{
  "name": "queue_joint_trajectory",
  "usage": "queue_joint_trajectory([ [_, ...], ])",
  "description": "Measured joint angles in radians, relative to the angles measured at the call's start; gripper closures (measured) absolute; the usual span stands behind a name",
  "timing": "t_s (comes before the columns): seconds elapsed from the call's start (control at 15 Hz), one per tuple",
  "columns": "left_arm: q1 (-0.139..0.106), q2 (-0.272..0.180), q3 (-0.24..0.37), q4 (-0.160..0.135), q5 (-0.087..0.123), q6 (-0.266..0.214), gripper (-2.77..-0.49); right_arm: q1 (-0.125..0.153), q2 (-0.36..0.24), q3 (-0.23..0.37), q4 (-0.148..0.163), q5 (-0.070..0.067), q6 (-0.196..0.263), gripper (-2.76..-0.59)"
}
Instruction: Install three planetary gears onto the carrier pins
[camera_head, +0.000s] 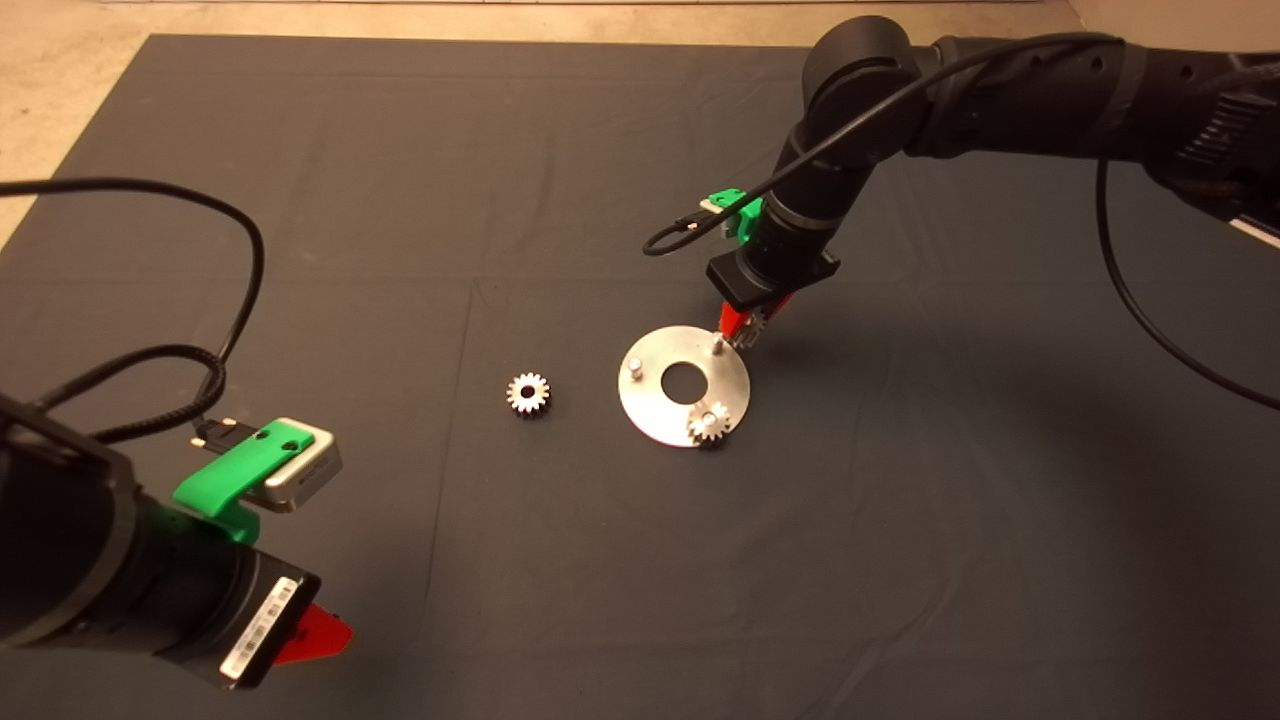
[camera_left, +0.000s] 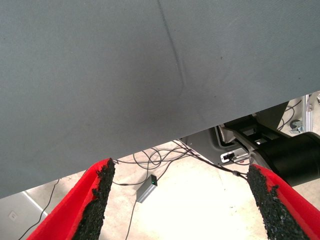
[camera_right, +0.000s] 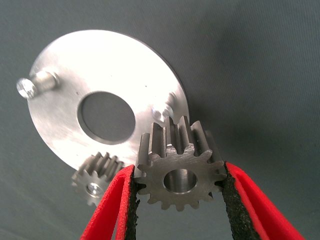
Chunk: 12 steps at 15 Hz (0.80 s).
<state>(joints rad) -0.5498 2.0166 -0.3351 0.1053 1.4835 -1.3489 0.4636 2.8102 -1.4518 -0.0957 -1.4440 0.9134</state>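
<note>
The round silver carrier disc (camera_head: 655, 405) lies on the mat's middle with three pins. One planetary gear (camera_head: 708, 424) sits on the near pin. The left pin (camera_head: 634, 366) and the far right pin (camera_head: 717, 346) are bare. My right gripper (camera_head: 745, 327) is shut on a second gear (camera_right: 180, 170), held just above and beside the far right pin (camera_right: 162, 111), by the disc's (camera_right: 65, 120) far right rim. The seated gear (camera_right: 95, 177) and the bare left pin (camera_right: 35, 85) also show there. A third gear (camera_head: 528, 393) lies loose on the mat left of the disc. My left gripper (camera_head: 315, 632) is open, parked at the lower left.
The dark mat (camera_head: 500, 200) covers the table, with bare floor past the far and left edges. The left wrist view looks past the mat's edge (camera_left: 150, 145) at the floor, with cables and a small grey box (camera_left: 147, 188).
</note>
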Motion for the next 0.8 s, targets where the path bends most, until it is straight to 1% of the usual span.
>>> queue_joint_trajectory([
  [0.2, 0.0, 0.0, 0.0, 0.0, 0.0, 0.0, -1.89, 0.0, 0.06, -0.048, 0.0, 0.002, -0.003, -1.02],
  [0.27, 0.0, 0.0, 0.0, 0.0, 0.001, 0.0, -1.89, 0.0, 0.072, -0.055, 0.0, 0.005, -0.003, -1.02],
  [0.47, 0.0, 0.0, 0.0, 0.0, 0.0, 0.0, -1.89, 0.0, 0.086, -0.066, 0.0, 0.001, -0.003, -1.02],
  [0.6, 0.0, 0.0, 0.0, 0.0, 0.0, 0.0, -1.89, 0.0, 0.086, -0.066, 0.0, -0.022, -0.004, -1.02],
  [0.73, 0.0, 0.0, 0.0, 0.0, 0.0, 0.0, -1.89, 0.003, 0.089, -0.066, 0.0, -0.078, -0.005, -1.02],
  [0.8, 0.0, -0.001, 0.0, 0.0, 0.0, 0.0, -1.89, 0.008, 0.092, -0.066, -0.001, -0.085, -0.007, -1.02],
])
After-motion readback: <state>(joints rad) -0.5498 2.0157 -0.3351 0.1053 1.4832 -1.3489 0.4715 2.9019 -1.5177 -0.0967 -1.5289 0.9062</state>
